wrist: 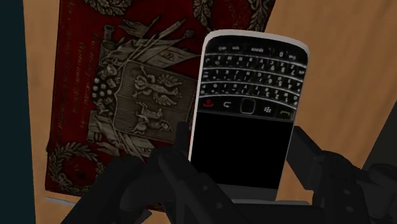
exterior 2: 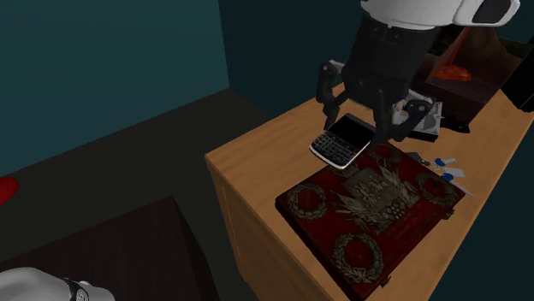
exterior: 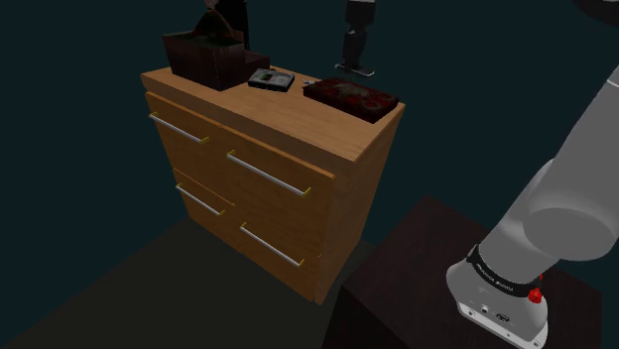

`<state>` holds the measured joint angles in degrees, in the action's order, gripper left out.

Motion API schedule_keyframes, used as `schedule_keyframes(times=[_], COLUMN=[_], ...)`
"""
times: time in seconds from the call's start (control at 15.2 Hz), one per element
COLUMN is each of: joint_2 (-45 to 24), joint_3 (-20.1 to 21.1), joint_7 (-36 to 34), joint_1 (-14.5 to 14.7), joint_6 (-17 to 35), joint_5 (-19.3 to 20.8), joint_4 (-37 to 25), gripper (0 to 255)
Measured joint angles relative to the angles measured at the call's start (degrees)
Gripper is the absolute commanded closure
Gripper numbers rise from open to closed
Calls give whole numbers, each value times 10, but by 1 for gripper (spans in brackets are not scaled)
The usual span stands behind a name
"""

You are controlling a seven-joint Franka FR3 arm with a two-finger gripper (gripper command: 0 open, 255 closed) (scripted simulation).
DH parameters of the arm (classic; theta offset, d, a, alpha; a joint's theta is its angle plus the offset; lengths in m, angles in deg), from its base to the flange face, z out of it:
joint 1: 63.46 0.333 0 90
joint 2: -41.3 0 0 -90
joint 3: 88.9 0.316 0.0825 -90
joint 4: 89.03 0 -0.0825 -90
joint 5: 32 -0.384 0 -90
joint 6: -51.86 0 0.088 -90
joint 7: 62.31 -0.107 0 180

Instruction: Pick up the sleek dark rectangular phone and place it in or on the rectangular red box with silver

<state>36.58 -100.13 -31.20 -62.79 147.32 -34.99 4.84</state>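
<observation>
- Clamped on a black rectangular phone (wrist: 248, 108) with keypad and silver rim: black two-finger gripper (wrist: 242, 153), fingers (wrist: 308, 156) pressed against its long sides, one on each.
- Screen end tucked between the fingers, keypad end sticking out away from the hand.
- Over in the second exterior view: phone (exterior 2: 342, 141) tilted under the gripper (exterior 2: 359, 126), above the top of a light brown wooden dresser (exterior 2: 257, 162), keypad end lowest.
- Right beside it, a flat rectangular red box (exterior 2: 368, 205) with silver crest and wreaths; keypad end just at that box's edge, toward the middle of the dresser top.
- Hard to say whether the low end touches the wood or hangs clear.
- From the wrist: red box (wrist: 127, 95) alongside the phone, bare dresser top (wrist: 337, 76) on the other side.
- From the shoulder: gripper (exterior: 356, 61) above the back edge of the dresser (exterior: 337, 198), red box (exterior: 352, 96) lying flat at the top's corner nearest the arm.
- Now the count: one phone, one red box, one gripper, two fingers.
- One dark basket-like box (exterior: 208, 55) at the opposite end of the top, by the back corner.
- One small dark-and-grey gadget (exterior: 272, 79) between basket and red box.
- Four silver bar handles (exterior: 179, 129) on the dresser front.
- Some small blue-and-white bits (exterior 2: 441, 162) by the red box; number unclear.
</observation>
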Motion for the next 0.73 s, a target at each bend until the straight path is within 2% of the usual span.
schedule_keyframes(times=[0.2, 0.26, 0.73], joint_2=[-60, -67, -77], joint_3=[-16, -18, -21], joint_7=[38, 44, 55], joint_1=[-24, -28, -32], joint_6=[-22, -21, 22], joint_5=[-12, -14, -16], joint_4=[-79, -85, -51], gripper=[255, 255, 255])
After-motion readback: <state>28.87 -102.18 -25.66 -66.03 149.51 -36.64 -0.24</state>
